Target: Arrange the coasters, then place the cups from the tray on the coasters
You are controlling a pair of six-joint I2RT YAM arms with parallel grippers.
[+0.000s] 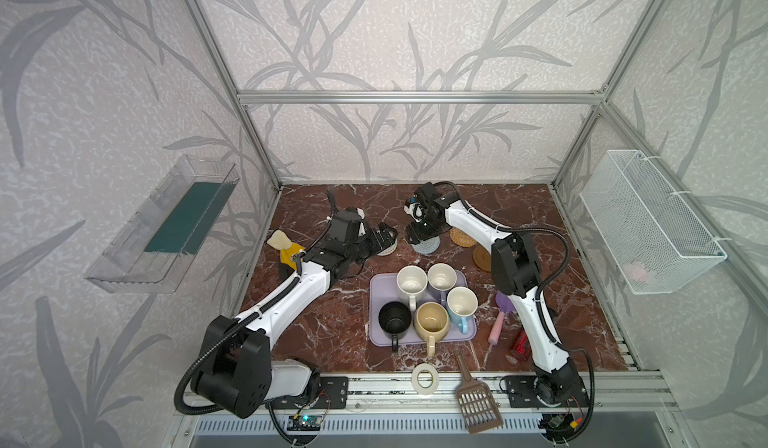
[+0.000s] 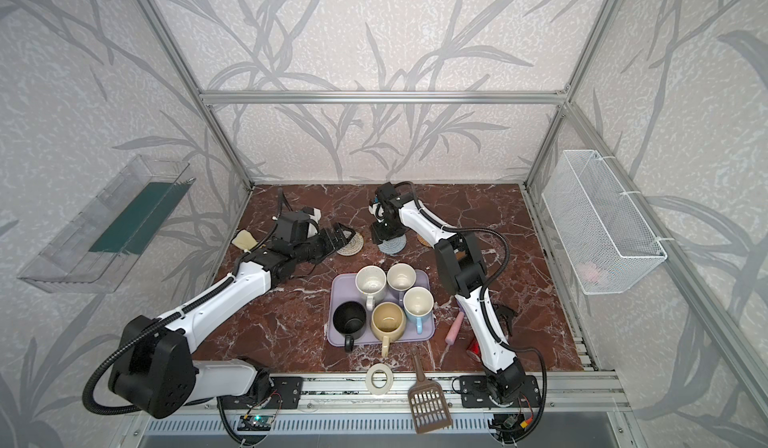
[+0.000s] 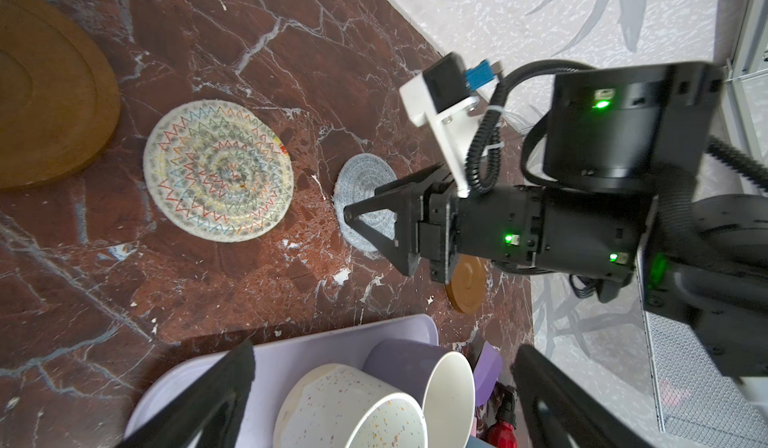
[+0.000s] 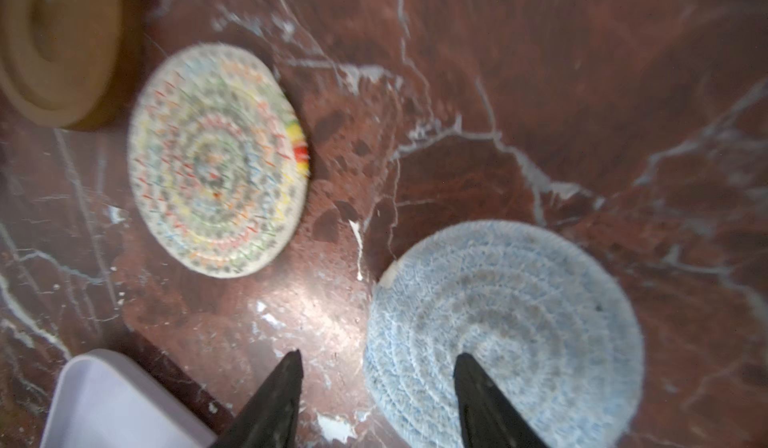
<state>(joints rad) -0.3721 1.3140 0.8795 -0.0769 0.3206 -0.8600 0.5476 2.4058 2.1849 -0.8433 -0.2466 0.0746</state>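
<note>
The lavender tray (image 1: pixel 381 289) holds the cups: white speckled (image 1: pixel 411 281), lavender (image 1: pixel 441 277), light blue (image 1: pixel 462 302), cream-yellow (image 1: pixel 432 321) and black (image 1: pixel 394 317). Behind it lie the coasters: white-beige woven (image 3: pixel 218 171), grey-blue woven (image 4: pixel 507 329), tan rattan (image 1: pixel 462 237) and brown wooden (image 1: pixel 482 257). A second wooden coaster (image 3: pixel 45 92) shows in the left wrist view. My right gripper (image 4: pixel 380 354) is open low over the grey-blue coaster's edge, one finger above it, the other over bare table. My left gripper (image 1: pixel 384 234) is open and empty by the white-beige coaster.
A white tape ring (image 1: pixel 426 378) and a brown slotted scoop (image 1: pixel 476 400) lie at the front edge. A pink-handled spatula (image 1: pixel 498 321) and a red bottle (image 1: pixel 521 344) sit right of the tray, under the right arm. A yellow cloth (image 1: pixel 286 250) lies at the left.
</note>
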